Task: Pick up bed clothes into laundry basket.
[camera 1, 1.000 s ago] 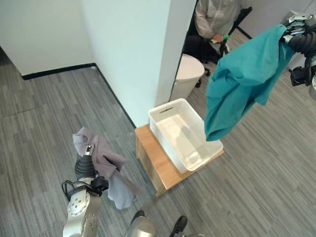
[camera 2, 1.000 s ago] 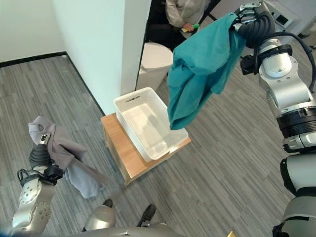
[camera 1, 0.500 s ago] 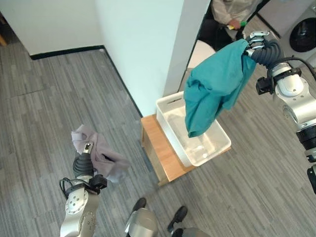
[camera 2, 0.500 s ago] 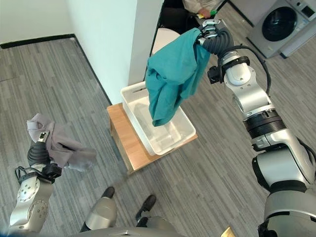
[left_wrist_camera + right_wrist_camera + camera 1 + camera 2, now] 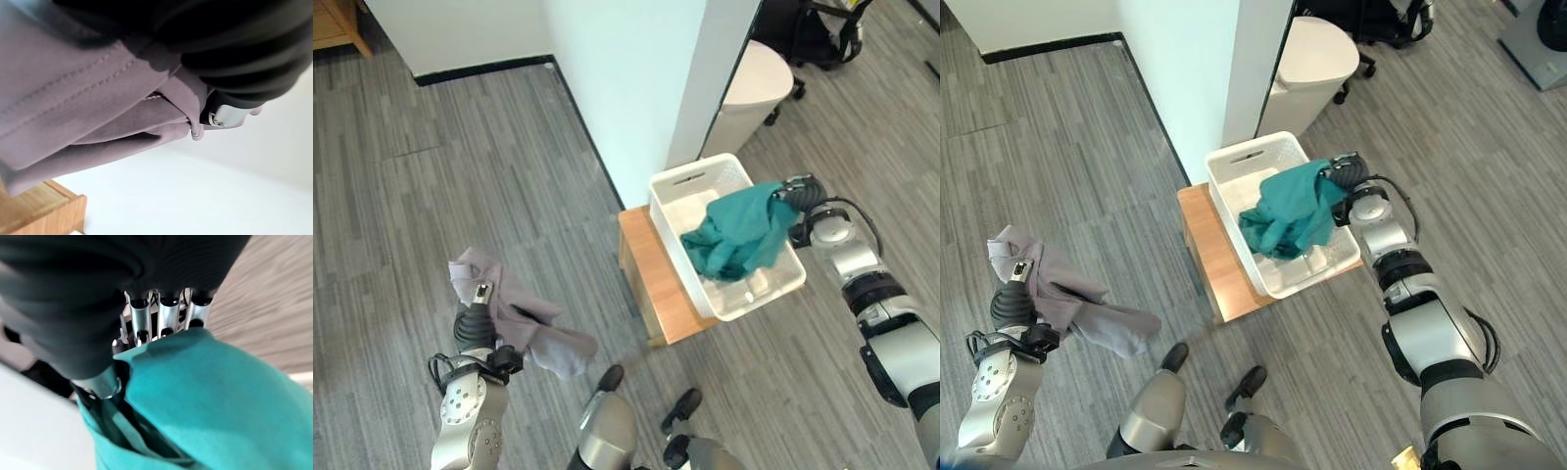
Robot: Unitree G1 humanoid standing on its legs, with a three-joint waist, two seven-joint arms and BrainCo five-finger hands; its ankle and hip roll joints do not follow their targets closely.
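A teal cloth (image 5: 736, 233) lies bunched inside the white laundry basket (image 5: 677, 184), which stands on a low wooden stool (image 5: 651, 289). My right hand (image 5: 796, 191) is at the basket's right rim with its fingers (image 5: 161, 313) curled round the teal cloth (image 5: 205, 396). My left hand (image 5: 475, 318) is raised at the lower left, shut on a grey-mauve cloth (image 5: 524, 318) that drapes down from it; the same grey-mauve cloth (image 5: 83, 93) shows folded over that hand in the left wrist view.
A white wall corner (image 5: 636, 88) stands just behind the basket. A white round bin (image 5: 759, 83) sits beyond it, next to a black chair base (image 5: 822, 29). Grey plank floor (image 5: 460, 166) spreads to the left and right of the stool.
My right hand has come down with the teal cloth, which now rests in the basket instead of hanging above it. The camera has shifted. The left hand still holds the grey-mauve cloth.
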